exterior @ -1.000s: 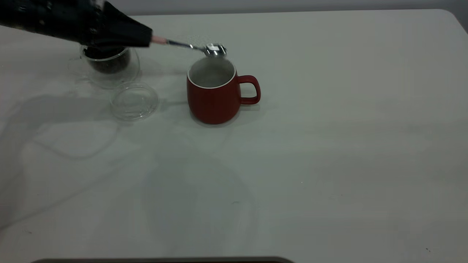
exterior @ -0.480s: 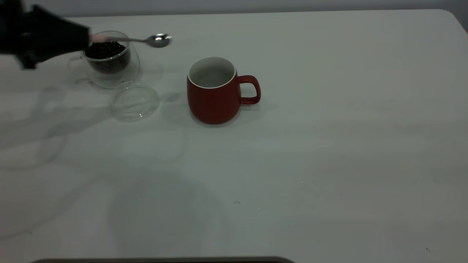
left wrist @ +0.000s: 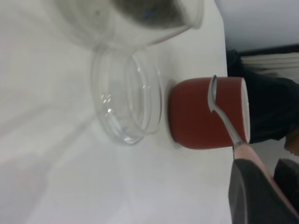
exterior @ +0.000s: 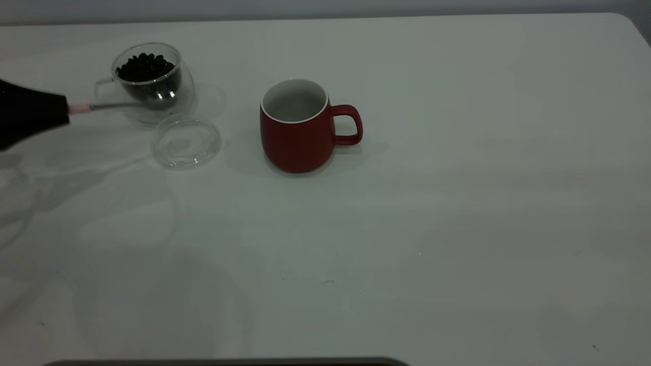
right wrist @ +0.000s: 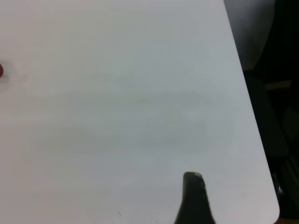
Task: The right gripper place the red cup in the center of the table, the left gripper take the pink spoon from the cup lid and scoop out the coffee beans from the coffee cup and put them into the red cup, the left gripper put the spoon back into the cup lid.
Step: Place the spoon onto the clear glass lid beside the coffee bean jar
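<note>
Left gripper (exterior: 63,108) sat at the left edge of the exterior view, fingers clamped on the pale handle of the pink spoon (exterior: 122,105), which was held roughly level. In that view the spoon bowl lay in front of the lower wall of the coffee cup (exterior: 148,81); whether it touched the glass could not be told. Coffee beans (exterior: 145,66) were heaped near the rim. Cup lid (exterior: 186,142) lay flat on the table (exterior: 457,203) just beside the coffee cup, on the near side, nothing in it. Red cup (exterior: 295,124) stood upright near mid-table, handle pointing away from the glassware; no beans could be made out inside. Judged step: setting the spoon into the lid. To do it well: carry the bowl over the lid centre, lower until the metal rests inside the raised rim, then release, keeping clear of the glass cup. Right gripper (right wrist: 193,198) was parked over bare table near its right edge; finger state cannot be told.
</note>
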Robot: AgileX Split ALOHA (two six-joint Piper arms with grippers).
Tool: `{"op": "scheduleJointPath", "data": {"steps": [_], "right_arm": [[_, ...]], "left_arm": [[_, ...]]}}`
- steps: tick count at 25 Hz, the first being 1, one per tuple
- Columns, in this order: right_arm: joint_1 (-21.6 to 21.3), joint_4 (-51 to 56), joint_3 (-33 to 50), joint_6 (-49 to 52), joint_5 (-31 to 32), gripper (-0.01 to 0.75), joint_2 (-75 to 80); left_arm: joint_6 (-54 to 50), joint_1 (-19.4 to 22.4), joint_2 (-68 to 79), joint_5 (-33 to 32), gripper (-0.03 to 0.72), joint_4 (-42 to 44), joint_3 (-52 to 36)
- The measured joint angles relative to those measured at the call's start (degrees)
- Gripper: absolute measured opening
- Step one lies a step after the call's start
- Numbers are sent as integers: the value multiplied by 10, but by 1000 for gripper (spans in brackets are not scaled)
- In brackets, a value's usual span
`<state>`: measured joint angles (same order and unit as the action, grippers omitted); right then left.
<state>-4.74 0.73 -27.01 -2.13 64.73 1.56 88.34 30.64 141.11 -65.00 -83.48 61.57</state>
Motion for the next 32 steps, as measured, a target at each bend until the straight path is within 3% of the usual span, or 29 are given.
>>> {"op": "scheduleJointPath", "data": {"steps": [14,32], "right_arm": [[0,0,0,0,0,591,0],[0,0,0,0,0,591,0]], "left_arm": [[34,-2,29,60,119,-28,0],[30,-80,29,123,119,-99,0]]}}
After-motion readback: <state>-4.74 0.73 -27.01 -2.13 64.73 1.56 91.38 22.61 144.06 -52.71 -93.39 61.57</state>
